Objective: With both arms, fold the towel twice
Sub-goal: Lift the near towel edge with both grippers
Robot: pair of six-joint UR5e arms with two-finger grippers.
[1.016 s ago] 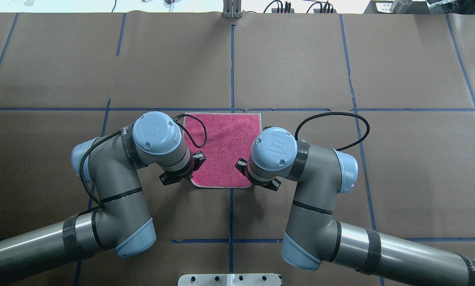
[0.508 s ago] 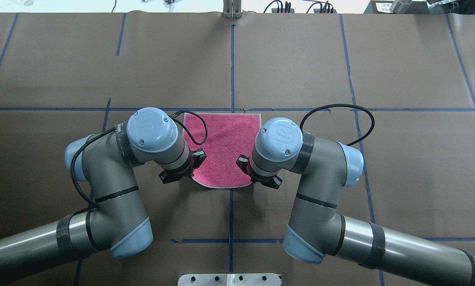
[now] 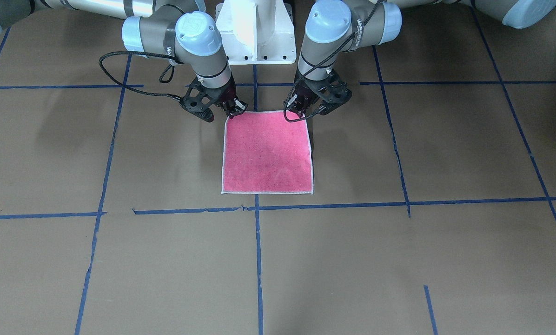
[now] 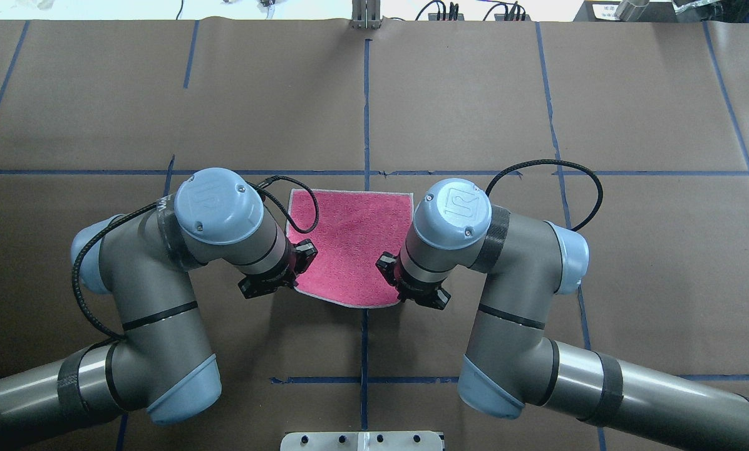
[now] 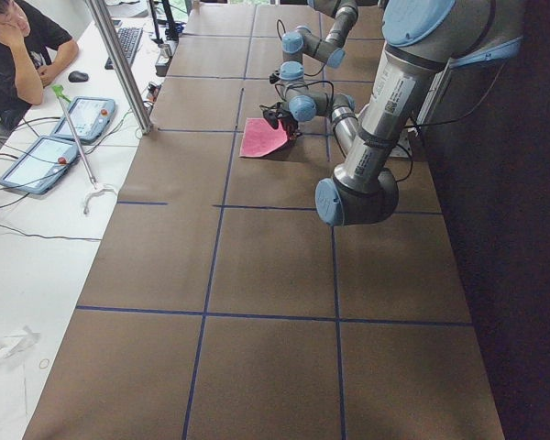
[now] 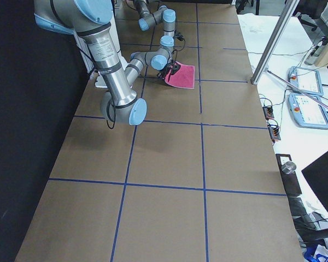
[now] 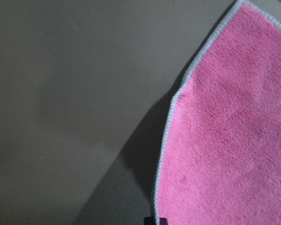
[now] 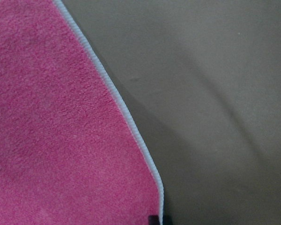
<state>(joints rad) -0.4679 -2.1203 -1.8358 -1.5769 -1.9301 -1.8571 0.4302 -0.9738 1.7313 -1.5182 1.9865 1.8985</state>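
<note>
On the left of the overhead view the silver-grey tubular left arm (image 4: 155,294), with light blue joint caps, bends in over the brown paper-covered table (image 4: 475,94) crossed by blue tape lines; its black two-finger left gripper (image 3: 302,110) is pinched tight on one near corner of the small square terry towel (image 4: 352,250), pink-red face up with a whitish stitched border; the left wrist view shows a dark shadow under that hem, so the corner sits clear of the paper.

In the middle, the towel lies near the robot's base, between the two wrists; its far edge rests flat just short of a blue tape line, while its near edge bows in a shallow curve between the held corners.

On the right, the black right gripper (image 3: 235,108) is clamped on the other near corner, with the same shadow under the hem in its wrist view; the right arm (image 4: 512,294) mirrors the left.

By my reading no fold is made yet: the cloth is one layer, and the first fold has only begun; carrying the near edge over to the far edge, letting go, and the whole second fold remain.
</note>
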